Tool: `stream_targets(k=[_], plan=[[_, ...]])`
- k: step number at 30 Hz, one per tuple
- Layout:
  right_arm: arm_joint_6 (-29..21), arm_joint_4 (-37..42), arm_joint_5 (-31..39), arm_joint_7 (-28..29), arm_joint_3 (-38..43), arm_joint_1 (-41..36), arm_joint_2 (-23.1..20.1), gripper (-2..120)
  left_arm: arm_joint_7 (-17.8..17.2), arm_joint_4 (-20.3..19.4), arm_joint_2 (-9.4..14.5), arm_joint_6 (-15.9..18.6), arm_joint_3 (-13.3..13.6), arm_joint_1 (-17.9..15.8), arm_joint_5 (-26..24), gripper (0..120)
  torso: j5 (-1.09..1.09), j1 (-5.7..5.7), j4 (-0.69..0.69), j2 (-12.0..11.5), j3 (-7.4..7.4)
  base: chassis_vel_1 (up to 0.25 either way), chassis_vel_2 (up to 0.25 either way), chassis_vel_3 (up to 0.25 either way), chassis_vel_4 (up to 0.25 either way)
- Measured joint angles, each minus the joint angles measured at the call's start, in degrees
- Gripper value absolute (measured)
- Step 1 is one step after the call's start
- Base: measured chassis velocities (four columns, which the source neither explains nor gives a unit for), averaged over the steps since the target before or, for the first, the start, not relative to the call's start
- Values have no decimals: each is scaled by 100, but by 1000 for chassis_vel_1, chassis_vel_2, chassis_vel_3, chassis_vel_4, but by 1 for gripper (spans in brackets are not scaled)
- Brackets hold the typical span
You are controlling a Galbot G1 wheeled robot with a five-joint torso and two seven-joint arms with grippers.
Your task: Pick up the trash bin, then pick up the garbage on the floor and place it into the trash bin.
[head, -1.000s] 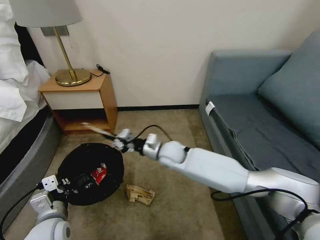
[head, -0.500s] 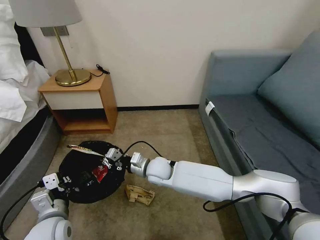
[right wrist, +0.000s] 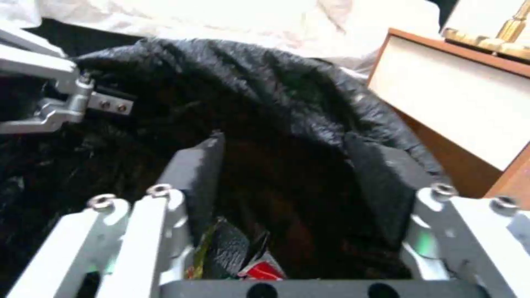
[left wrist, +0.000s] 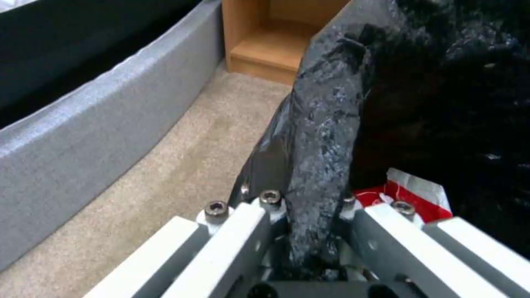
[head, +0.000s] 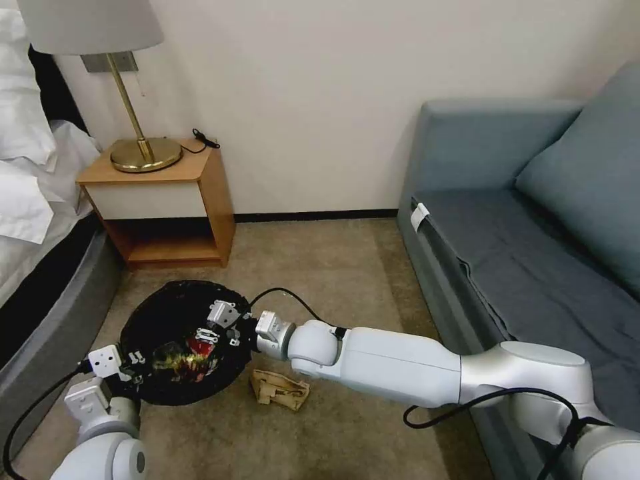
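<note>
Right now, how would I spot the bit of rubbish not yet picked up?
Start at the wooden nightstand and come down to the trash bin. Beside it on the carpet lies a crumpled tan paper packet, the sole litter outside the black bag.

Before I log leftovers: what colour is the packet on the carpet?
Tan packet, clearest in the head view.

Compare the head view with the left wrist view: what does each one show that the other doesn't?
Head view only: the open right tool over the trash bin, the crumpled tan paper packet on the carpet, the lamp and the sofa.

Left wrist view only: the bag-covered rim pinched between the left tool's fingers.

Both: the left tool, the bin, the red snack wrapper, the carpet, the nightstand.
</note>
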Motion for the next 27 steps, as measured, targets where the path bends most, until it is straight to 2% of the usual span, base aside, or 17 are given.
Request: stream_targets(k=[1, 3, 6, 8, 9, 11, 22, 25, 27], plan=[[1, 15, -5, 0, 41, 7, -16, 67, 1, 6, 0, 0, 0, -3, 0, 1, 0, 0, 0, 0, 0, 0, 0, 0, 0], [1, 25, -7, -2, 71, 15, -27, 70, 1, 8, 0, 0, 0, -3, 1, 1, 0, 0, 0, 0, 0, 0, 0, 0, 0], [0, 85, -51, -36, 275, 90, -152, 84, 5, 21, 0, 0, 0, -2, 3, 1, 0, 0, 0, 0, 0, 0, 0, 0, 0], [-2, 96, -59, -49, 315, 107, -185, 88, 5, 25, 0, 0, -3, -2, 3, 1, 0, 0, 0, 0, 0, 0, 0, 0, 0], [-3, 130, -75, -87, 433, 155, -277, 93, 7, 39, 0, 0, -9, -2, 3, 1, 0, 0, 0, 0, 0, 0, 0, 0, 0], [-6, 171, -82, -124, 594, 201, -421, 97, 8, 47, 0, 0, -24, -4, 3, 1, 1, 0, 0, 0, 0, 0, 0, 0, 0], [-152, -19, -361, -246, 993, 301, -1118, 98, 9, 55, 0, -21, -41, -8, -12, 1, 2, 0, 1, 0, 0, 0, 0, 0, 0], [-254, -257, -630, -532, 996, 302, -1400, 99, 10, 48, 1, -36, -46, 2, -16, 1, 2, 0, -1, 0, 0, 0, 0, 0, 0], [-265, -290, -649, -580, 985, 300, -1437, 99, 11, 44, 1, -37, -46, 3, -16, 1, 1, 0, -1, 0, 0, 0, 0, 0, 0]])
